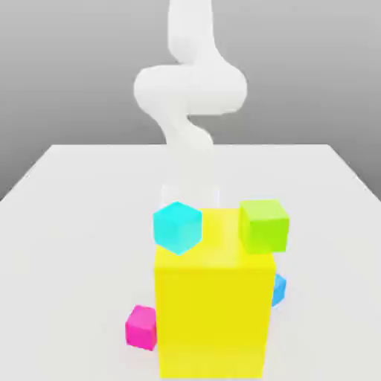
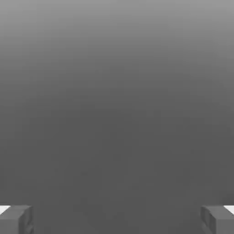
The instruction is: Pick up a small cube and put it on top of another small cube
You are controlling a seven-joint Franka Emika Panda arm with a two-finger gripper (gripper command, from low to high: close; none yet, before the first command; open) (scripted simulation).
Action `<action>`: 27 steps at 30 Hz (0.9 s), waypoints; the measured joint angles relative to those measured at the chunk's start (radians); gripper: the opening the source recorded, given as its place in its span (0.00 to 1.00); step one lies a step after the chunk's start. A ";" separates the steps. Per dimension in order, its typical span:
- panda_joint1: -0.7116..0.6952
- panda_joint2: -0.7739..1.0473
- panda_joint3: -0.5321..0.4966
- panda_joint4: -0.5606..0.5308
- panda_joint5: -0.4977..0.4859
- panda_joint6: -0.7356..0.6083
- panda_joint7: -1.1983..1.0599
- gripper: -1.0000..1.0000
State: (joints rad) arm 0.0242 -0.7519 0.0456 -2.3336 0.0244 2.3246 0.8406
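A small azure-blue cube (image 1: 279,289) peeks out from behind the tall yellow block (image 1: 214,305), on the exterior view's right; most of it is hidden. A small magenta cube (image 1: 141,326) sits on the white table by the block's lower corner, on the exterior view's left. My white arm (image 1: 190,97) comes down behind the yellow block, its base pale and partly covered. In the hand view my gripper (image 2: 117,220) is open: the grey fingertips (image 2: 17,219) stand far apart with nothing between them, facing plain grey background.
A paler cyan cube (image 1: 178,227) and a lime-green cube (image 1: 264,225) overlap the yellow block's upper corners; whether they rest on it I cannot tell. The white table (image 1: 74,223) stretches wide to both sides.
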 joint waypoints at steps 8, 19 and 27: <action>0.065 0.227 0.127 -0.171 0.162 0.147 0.243 0.50; 0.124 0.533 0.340 -0.401 0.268 0.356 0.669 0.50; 0.056 0.687 0.406 -0.521 0.147 0.498 1.054 0.50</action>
State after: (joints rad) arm 0.0802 -0.0652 0.4514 -2.8547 0.1711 2.8229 1.8944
